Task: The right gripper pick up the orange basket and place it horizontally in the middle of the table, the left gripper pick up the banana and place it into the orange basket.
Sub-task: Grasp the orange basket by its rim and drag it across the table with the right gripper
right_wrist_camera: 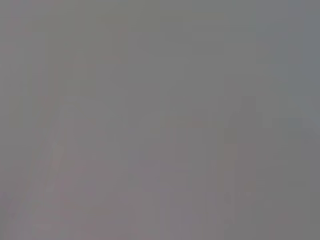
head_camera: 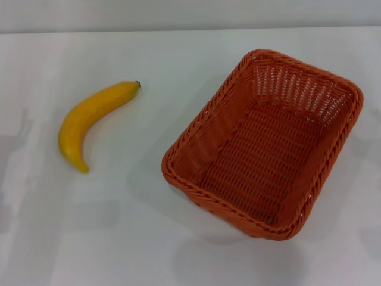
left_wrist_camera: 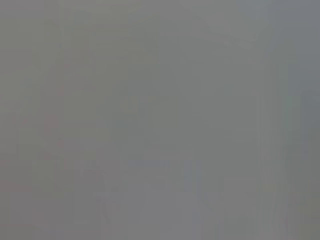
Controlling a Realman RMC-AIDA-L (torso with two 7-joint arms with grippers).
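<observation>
step: lift basket first | basket (head_camera: 265, 146): askew, right of centre on surface (head_camera: 119, 238); empty | banana (head_camera: 95, 119): lying well apart, left | hands: neither in view; state cannot be told | advice: right hand should pinch the rim, turn it level, set it mid-surface

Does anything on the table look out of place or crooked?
The orange basket sits askew on the robot's right of the table, not square to its edge. The banana lies outside it. Nothing is damaged.
</observation>
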